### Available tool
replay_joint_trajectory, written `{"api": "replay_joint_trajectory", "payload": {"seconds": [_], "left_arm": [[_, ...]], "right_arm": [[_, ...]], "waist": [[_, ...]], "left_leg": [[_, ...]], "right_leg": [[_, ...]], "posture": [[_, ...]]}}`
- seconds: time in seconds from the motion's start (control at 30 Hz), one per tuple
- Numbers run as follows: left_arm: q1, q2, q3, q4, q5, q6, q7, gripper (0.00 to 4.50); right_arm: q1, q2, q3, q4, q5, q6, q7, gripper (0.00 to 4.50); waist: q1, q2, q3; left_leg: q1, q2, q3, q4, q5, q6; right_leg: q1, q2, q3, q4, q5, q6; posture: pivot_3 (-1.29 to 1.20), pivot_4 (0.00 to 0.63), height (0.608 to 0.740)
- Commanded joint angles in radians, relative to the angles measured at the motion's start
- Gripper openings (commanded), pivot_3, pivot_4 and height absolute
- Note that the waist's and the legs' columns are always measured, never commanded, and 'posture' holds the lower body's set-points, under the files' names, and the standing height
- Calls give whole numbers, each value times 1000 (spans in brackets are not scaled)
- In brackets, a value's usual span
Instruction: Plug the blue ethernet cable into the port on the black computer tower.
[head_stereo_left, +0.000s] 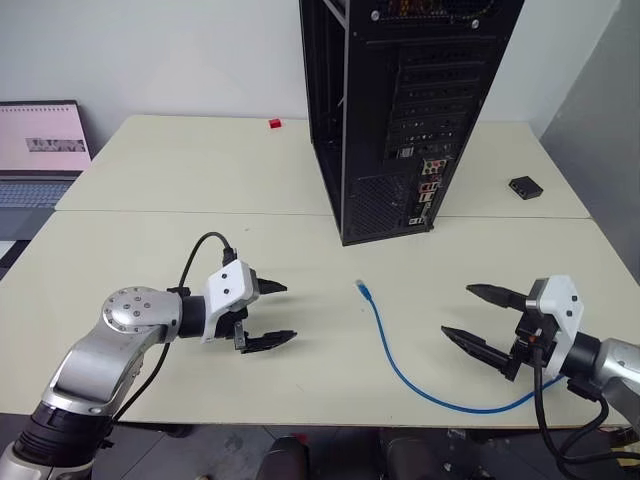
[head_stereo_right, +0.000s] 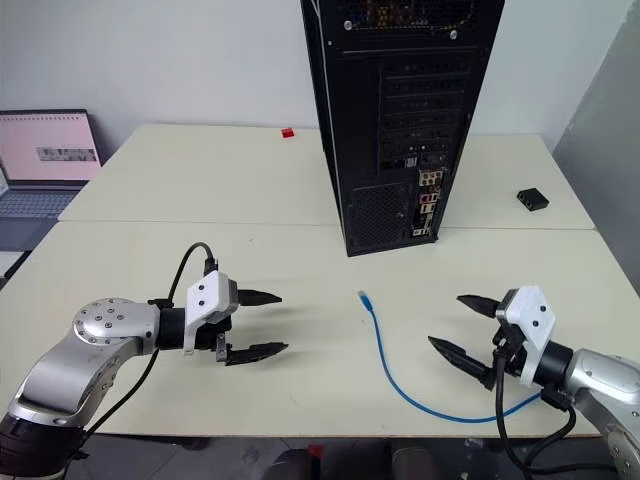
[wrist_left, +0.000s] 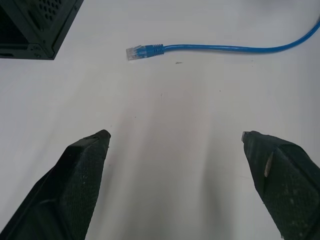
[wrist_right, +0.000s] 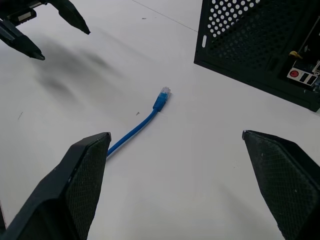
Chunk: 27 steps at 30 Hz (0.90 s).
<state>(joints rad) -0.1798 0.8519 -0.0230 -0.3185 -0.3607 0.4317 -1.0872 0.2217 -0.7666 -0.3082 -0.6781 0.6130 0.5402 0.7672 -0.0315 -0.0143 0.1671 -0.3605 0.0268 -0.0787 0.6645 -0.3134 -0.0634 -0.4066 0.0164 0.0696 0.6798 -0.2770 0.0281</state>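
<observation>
The left gripper (head_stereo_left: 270, 314) hovers over the table (head_stereo_left: 180, 190) with its jaws spread wide and nothing between them. The right gripper (head_stereo_left: 480, 317) is likewise spread and empty. The cable (head_stereo_left: 395, 365) lies on the table between the two grippers, touching neither. Its plug (head_stereo_left: 363, 290) sits ahead of both sets of jaws, just short of the tower (head_stereo_left: 400, 110). The rest of the cable curves back toward the right gripper and passes beneath it. The port (head_stereo_left: 428, 186) is in the tower's rear connector cluster, well beyond both jaws.
</observation>
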Motion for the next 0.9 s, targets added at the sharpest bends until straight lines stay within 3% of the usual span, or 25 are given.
{"api": "replay_joint_trajectory", "payload": {"seconds": [0.03,0.6,0.9], "left_arm": [[-14,-8,20,-32,-27,-9,0,4500],[7,-19,-23,-57,23,-46,37,4500],[-45,-65,-62,-4,52,-92,43,4500]], "right_arm": [[-10,-13,-15,-19,6,-9,8,4463],[-57,-26,33,-20,-4,0,2,4463],[-174,59,266,3,-118,-10,-84,4463]], "waist": [[0,0,0],[0,0,0],[0,0,0]], "left_leg": [[0,0,0,0,0,0],[0,0,0,0,0,0],[0,0,0,0,0,0]], "right_leg": [[0,0,0,0,0,0],[0,0,0,0,0,-1],[0,0,0,0,0,-1]], "posture": [[0,150,740],[0,150,740],[0,150,740]]}}
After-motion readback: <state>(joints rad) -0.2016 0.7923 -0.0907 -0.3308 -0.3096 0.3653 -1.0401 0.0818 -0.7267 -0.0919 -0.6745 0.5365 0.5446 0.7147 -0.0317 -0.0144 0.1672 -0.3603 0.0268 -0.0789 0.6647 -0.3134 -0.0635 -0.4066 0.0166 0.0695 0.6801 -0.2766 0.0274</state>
